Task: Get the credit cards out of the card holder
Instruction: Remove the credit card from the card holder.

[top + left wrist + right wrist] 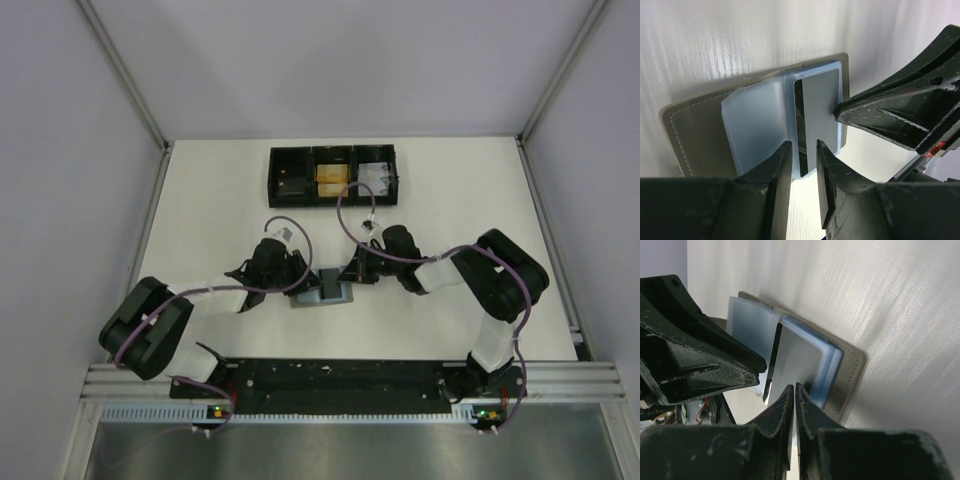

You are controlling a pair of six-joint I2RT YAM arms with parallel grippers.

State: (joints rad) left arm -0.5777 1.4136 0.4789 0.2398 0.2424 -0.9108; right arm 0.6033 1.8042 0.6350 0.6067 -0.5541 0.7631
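The card holder (325, 298) lies open on the table between my two grippers. Its grey stitched cover (695, 135) carries light blue sleeves. A silvery-grey credit card (820, 100) sits in the top sleeve, with a dark slot beside it. My left gripper (803, 146) is open a little, its jaws astride the near edge of that sleeve. In the right wrist view my right gripper (794, 386) is shut on the near edge of the card (797, 360). The cover (850, 370) lies flat beneath. In the top view the left gripper (303, 278) and right gripper (352, 275) flank the holder.
A black three-compartment tray (333, 150) stands at the back of the table, holding a dark item, an orange item (331, 178) and a pale item (372, 175). Metal frame rails run along both sides and the near edge (340, 378).
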